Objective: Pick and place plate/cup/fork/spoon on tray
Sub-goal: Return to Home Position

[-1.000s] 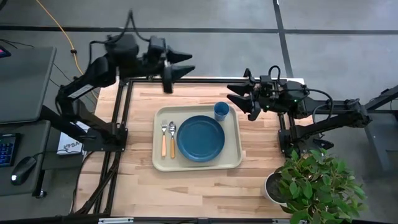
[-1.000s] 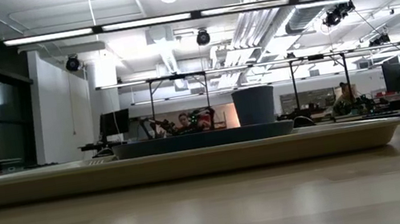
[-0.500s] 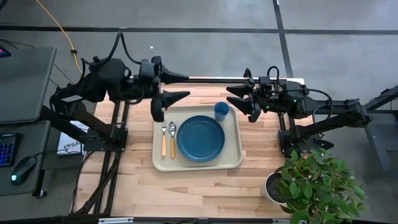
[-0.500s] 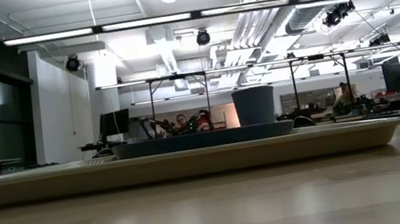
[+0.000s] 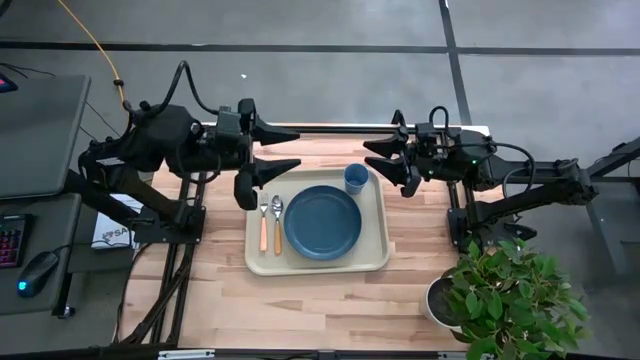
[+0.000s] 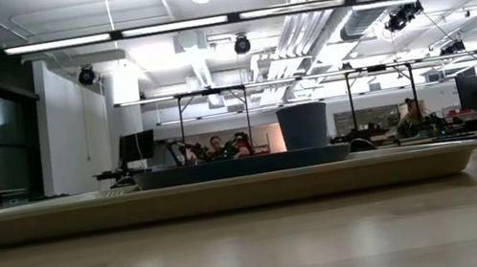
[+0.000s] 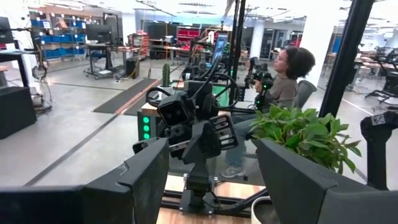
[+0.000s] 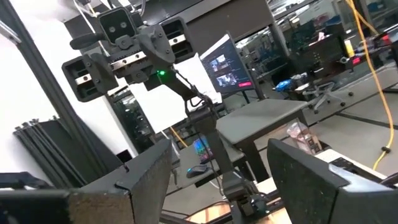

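Left gripper (image 5: 290, 148) hung spread wide and empty beside tray (image 5: 375, 255); right gripper (image 5: 378, 161) likewise. Plate (image 5: 322, 222), cup (image 5: 355, 178), fork (image 5: 264, 225), spoon (image 5: 277, 222) all sat on it. Looked finished, probably just needed parking.

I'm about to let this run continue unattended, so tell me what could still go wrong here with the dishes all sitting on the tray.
The left gripper, open and empty, hangs just off the tray's far left corner; a low sweep could clip the rim or scatter the fork and spoon beneath it.

The cup stands in the tray's far right corner, near the open right gripper; a careless move there might tip it against the plate.
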`<state>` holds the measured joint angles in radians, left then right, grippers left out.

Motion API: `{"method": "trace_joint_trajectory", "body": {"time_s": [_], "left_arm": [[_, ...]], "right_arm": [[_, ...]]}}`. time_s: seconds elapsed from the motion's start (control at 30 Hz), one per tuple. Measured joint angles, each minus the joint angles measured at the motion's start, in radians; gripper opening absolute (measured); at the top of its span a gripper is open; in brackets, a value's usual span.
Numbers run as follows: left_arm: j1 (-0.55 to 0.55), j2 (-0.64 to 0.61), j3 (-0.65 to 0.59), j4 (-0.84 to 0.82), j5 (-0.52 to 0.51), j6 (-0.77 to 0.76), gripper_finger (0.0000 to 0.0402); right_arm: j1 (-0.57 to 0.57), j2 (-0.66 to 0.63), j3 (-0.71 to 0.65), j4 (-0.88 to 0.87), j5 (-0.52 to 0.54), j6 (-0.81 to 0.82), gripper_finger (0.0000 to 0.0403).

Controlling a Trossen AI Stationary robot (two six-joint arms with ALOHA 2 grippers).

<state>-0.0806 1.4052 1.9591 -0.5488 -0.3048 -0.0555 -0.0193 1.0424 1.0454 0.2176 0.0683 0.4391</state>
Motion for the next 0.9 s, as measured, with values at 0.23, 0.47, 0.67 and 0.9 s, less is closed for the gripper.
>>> {"method": "trace_joint_trajectory", "body": {"time_s": [0.23,0.47,0.67,0.9], "left_arm": [[-0.001,-0.017,0.0,0.001,-0.011,0.006,0.0229],[-0.027,-0.062,-0.098,0.064,-0.055,0.003,0.0229],[-0.025,-0.196,-0.313,0.277,-0.074,-0.019,0.0229],[-0.01,-0.332,-0.439,0.316,-0.078,-0.019,0.0229]], "right_arm": [[0.0,0.0,0.0,0.0,-0.02,0.009,0.0254],[0.0,0.0,0.0,0.001,-0.02,0.009,0.0254],[0.0,0.0,0.0,0.004,-0.02,0.008,0.0254],[0.0,0.0,0.0,0.005,-0.02,0.006,0.0254]]}}
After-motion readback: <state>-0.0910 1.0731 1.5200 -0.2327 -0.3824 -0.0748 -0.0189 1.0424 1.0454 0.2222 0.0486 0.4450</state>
